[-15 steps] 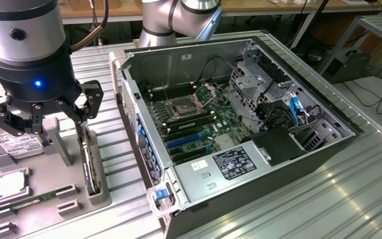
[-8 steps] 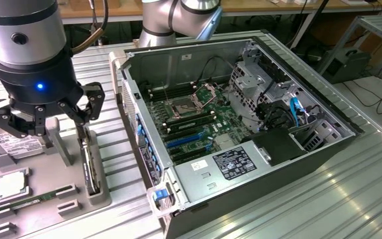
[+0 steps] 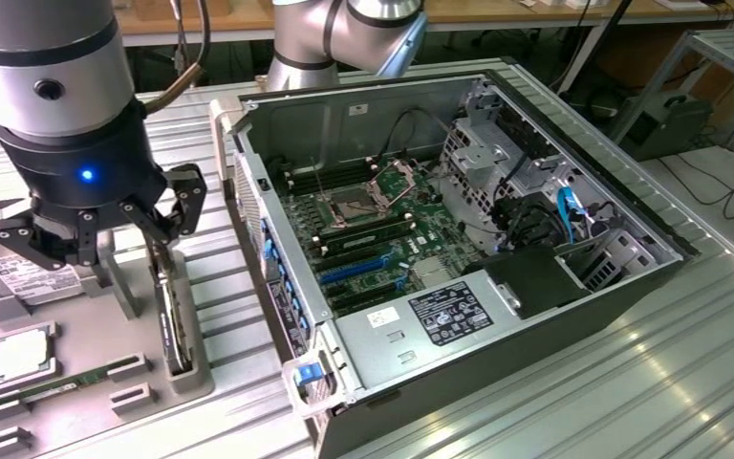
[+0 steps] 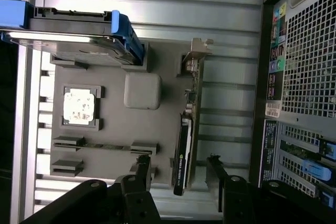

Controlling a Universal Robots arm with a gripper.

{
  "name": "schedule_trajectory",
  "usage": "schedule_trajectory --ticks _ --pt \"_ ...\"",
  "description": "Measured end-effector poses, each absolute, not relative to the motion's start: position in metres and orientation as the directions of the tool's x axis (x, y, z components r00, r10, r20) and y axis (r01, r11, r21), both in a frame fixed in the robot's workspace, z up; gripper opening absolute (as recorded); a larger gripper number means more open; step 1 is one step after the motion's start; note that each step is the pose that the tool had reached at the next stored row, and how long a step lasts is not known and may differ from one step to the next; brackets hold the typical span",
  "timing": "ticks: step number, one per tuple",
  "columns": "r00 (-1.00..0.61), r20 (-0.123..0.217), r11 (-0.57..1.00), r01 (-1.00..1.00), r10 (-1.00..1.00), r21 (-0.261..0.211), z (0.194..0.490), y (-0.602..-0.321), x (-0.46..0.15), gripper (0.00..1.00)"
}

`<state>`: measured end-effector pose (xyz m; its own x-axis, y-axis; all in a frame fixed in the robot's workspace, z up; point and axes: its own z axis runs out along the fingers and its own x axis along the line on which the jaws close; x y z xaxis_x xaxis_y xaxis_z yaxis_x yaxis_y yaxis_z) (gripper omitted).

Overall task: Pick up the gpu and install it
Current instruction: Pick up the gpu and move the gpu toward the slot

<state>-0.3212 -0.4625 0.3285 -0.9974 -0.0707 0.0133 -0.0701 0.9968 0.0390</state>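
One thin dark gpu [image 4: 181, 156], black jaws spread

Exterior view high, oblique, wrist view looking down, sharing gpu [image 3: 176, 325]

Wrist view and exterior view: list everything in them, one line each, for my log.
gpu: one, dark with silvery bracket, standing on edge in a tray slot
hard drive: one, silver with blue carrier, at the tray's end
CPU: one, silvery, in a tray recess
memory stick: one, green, in tray clips
tray: one, grey, on the table beside the case
case: one, dark grey, lying open, board exposed
table: one, silver metal slats
arm: one, silver and black, at the exterior view's left
gripper: one, black, open, over the gpu, a finger on either side
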Motion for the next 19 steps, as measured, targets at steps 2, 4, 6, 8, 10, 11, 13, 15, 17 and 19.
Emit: schedule_trajectory --ticks 2,4,6,8,10,11,13,15,17,19 --pt "-0.997 0.013 0.997 -0.07 -0.071 0.039 0.325 -0.462 -0.321 0.55" --pt "-0.997 0.013 0.997 -0.07 -0.071 0.039 0.321 -0.462 -0.32 0.55" --pt "-0.997 0.013 0.997 -0.07 -0.071 0.039 0.317 -0.462 -0.32 0.55" --pt "-0.997 0.013 0.997 -0.07 -0.071 0.039 0.313 -0.462 -0.319 0.55" --pt "-0.997 0.013 0.997 -0.07 -0.071 0.039 0.309 -0.462 -0.319 0.55" --pt "-0.997 0.013 0.997 -0.07 -0.071 0.039 0.307 -0.462 -0.319 0.55" --pt "-0.997 0.013 0.997 -0.07 -0.071 0.039 0.304 -0.462 -0.318 0.55" --pt "-0.997 0.013 0.997 -0.07 -0.071 0.039 0.3 -0.462 -0.318 0.55" --pt "-0.997 0.013 0.997 -0.07 -0.071 0.039 0.296 -0.462 -0.317 0.55" --pt "-0.997 0.013 0.997 -0.07 -0.071 0.039 0.293 -0.462 -0.317 0.55"
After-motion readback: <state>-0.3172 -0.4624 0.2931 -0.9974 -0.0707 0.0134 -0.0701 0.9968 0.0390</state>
